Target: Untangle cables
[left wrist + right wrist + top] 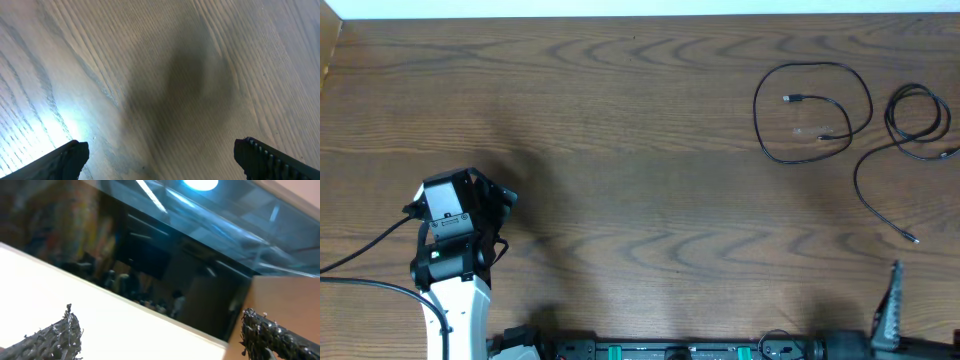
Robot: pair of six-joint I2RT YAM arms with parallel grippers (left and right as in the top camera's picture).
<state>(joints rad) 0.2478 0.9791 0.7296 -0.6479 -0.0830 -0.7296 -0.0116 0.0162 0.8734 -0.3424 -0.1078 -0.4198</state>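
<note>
W/ left gripper [160, 146] and right gripper [159, 315] both wide, empty, the cables [812, 110] by the table's [640, 150] far-right corner seem barely apart, so a careless drag prob. re-tangles them.

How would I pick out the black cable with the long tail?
On the wooden table, go to the far right corner, where two thin black cords lie side by side. Take the right-hand cable, nearest the table's edge. Unlike the left cable, a single wide loop, it forms a small coil with a long tail trailing toward the near side.
</note>
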